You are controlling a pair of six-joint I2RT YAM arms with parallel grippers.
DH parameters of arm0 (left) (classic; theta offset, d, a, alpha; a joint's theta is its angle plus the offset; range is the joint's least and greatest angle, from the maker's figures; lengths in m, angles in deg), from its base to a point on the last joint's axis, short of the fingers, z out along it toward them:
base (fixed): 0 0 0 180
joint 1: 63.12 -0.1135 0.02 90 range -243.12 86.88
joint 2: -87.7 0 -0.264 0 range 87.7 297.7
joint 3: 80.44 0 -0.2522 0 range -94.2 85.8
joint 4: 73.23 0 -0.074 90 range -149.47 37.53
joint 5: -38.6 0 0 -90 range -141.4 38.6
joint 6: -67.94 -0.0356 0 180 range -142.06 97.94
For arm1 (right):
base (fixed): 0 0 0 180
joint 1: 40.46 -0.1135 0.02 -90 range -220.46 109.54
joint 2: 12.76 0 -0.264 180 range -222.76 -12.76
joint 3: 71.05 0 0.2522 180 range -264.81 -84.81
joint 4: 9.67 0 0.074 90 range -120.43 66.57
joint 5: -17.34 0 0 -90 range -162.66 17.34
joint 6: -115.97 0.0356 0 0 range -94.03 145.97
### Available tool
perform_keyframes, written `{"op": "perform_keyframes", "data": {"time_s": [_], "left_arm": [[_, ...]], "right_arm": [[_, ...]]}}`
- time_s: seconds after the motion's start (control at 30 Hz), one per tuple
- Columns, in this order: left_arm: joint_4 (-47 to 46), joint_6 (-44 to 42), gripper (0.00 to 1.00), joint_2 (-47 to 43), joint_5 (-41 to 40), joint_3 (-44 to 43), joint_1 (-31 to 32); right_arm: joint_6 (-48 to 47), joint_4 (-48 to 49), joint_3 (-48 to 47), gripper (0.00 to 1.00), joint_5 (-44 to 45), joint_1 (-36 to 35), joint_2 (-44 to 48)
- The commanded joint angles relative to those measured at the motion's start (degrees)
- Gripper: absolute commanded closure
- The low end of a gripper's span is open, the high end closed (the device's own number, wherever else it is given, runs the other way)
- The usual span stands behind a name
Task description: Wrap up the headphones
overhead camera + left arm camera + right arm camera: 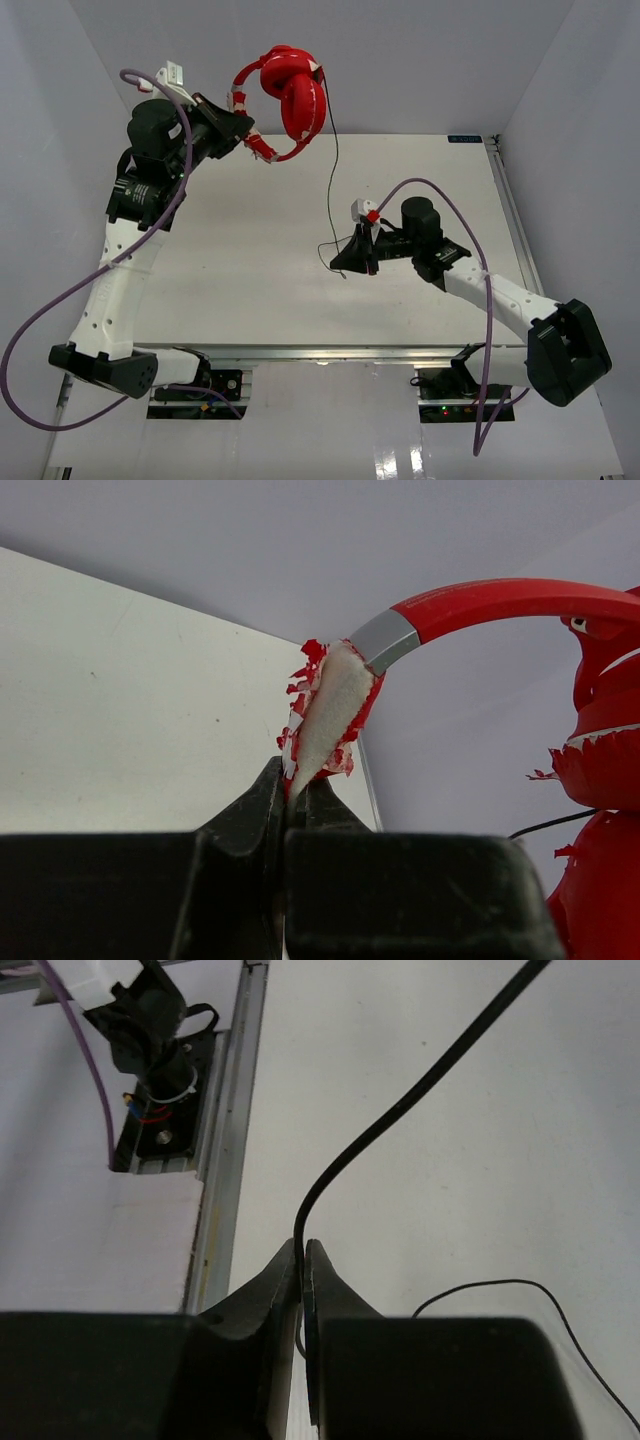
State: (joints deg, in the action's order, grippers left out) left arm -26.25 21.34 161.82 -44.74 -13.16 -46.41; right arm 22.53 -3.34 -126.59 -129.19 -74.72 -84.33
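Left gripper [248, 122] is clamped tight on the headphones [295, 95], its two black wedge-shaped fingers pressed together on the frayed middle of the headband [500, 595]. In the left wrist view the gripper [290, 785] pinches a tongue of white foam [330, 710]. The foam's red skin has cracked into ragged flakes along both edges. Above the foam a smooth grey collar [385, 640] joins it to the glossy red arc of the band, which curves away to the right.

The headphones hang in the air over the far left part of the worktop [250, 260], touching nothing but the gripper. Their two round cups [303, 105] are folded close together, and in the wrist view their red padding [600, 770] is split and peeling at the seams.

A thin black cable [335, 170] drops from the cups, nearly straight, to the right gripper [335, 262]. This gripper sits low over the middle of the pale, matt worktop. Its fingers are closed on the cable with no gap between them; the right wrist view shows the cord [400, 1110] running in from the upper right and slipping down between the fingertips [302, 1250]. Past that grip, a slack loop of the same cord [520, 1285] hangs curved in the air beside the gripper.
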Motion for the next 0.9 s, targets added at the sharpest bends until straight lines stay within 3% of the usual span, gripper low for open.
{"op": "perform_keyframes", "data": {"time_s": [0.0, 0.07, 0.17, 0.27, 0.37, 0.53, 0.63, 0.87], "left_arm": [[-9.1, 0.5, 1.00, 3.1, -4.2, 3.3, 0.3], [-10.6, 0.3, 1.00, 5.8, -5.2, 5.2, 0.4], [-11.8, -3.1, 1.00, 11.7, -8.6, 6.4, 2.1], [-10.9, -9.0, 1.00, 17.0, -11.8, 6.5, 6.1], [-8.7, -14.7, 1.00, 22.9, -14.5, 7.6, 10.5], [-9.1, -18.4, 1.00, 28.0, -14.0, 12.5, 15.5], [-9.8, -20.4, 1.00, 29.7, -14.8, 14.7, 18.6], [-12.7, -23.3, 1.00, 28.6, -11.9, 19.3, 20.7]], "right_arm": [[-16.8, -25.3, -10.4, 0.92, 12.0, -0.8, 1.7], [-24.7, -39.3, -15.1, 0.92, 21.0, -1.2, 1.1], [-31.7, -50.5, -21.3, 0.92, 37.2, -3.0, 0.6], [-39.3, -52.6, -21.2, 0.92, 58.7, -4.5, 2.9], [-45.8, -51.8, -21.8, 0.92, 71.9, -4.8, 5.1], [-51.8, -50.6, -25.5, 0.92, 79.0, -4.8, 2.2], [-50.8, -53.9, -31.3, 0.92, 75.7, -4.4, -0.1], [-50.1, -52.9, -32.9, 0.92, 73.8, -3.2, 0.4]]}}
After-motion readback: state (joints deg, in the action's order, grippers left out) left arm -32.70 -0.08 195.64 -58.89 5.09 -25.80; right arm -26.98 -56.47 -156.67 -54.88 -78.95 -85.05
